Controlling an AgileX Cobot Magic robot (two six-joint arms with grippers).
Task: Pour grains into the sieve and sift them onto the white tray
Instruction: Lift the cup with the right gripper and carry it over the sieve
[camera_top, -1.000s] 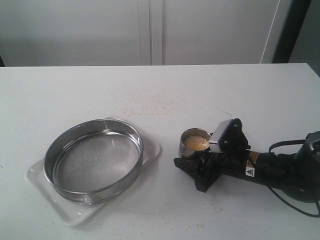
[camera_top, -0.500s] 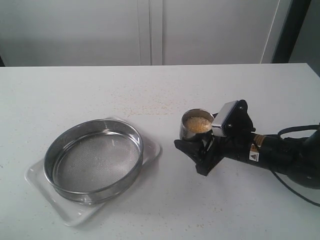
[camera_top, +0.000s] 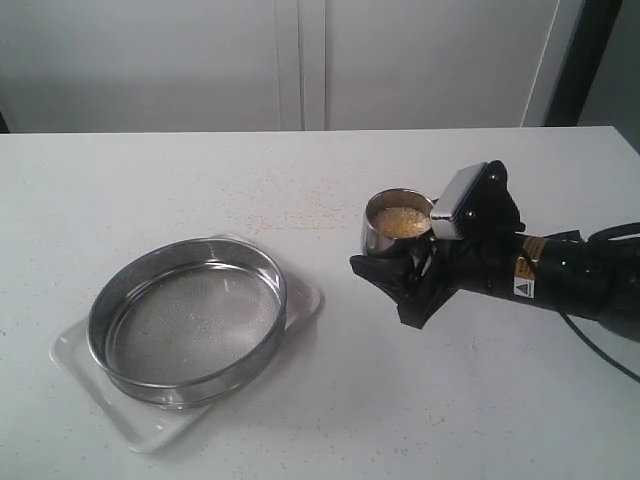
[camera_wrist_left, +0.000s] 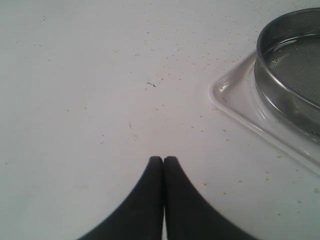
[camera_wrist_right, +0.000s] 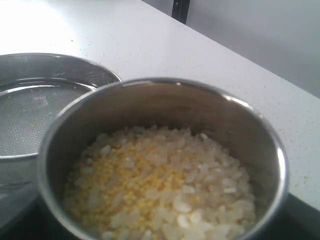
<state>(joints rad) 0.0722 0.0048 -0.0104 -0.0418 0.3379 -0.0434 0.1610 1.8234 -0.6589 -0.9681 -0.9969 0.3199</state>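
My right gripper (camera_top: 392, 272) is shut on a small steel cup (camera_top: 383, 240) and holds it upright above the table, right of the sieve. The cup (camera_wrist_right: 165, 84) is filled with the grains (camera_wrist_right: 160, 185), yellow granules mixed with white rice-like grains (camera_top: 403, 221). The sieve (camera_top: 190, 325) stands on the white tray (camera_top: 150, 425) at the front left, its mesh bare. In the left wrist view my left gripper (camera_wrist_left: 163, 159) is shut on nothing, low over the table beside a corner of the tray (camera_wrist_left: 235, 100) and the sieve (camera_wrist_left: 285, 75). The sieve (camera_wrist_right: 35, 100) lies left of the cup.
Loose grains (camera_top: 290, 215) are scattered over the white tabletop behind the sieve, and more specks (camera_wrist_left: 200, 55) lie near the tray corner. A grey wall (camera_top: 300, 60) runs behind the table's far edge.
The right gripper has risen with the cup of grains, lifting it off the table. The sieve and tray have not moved.
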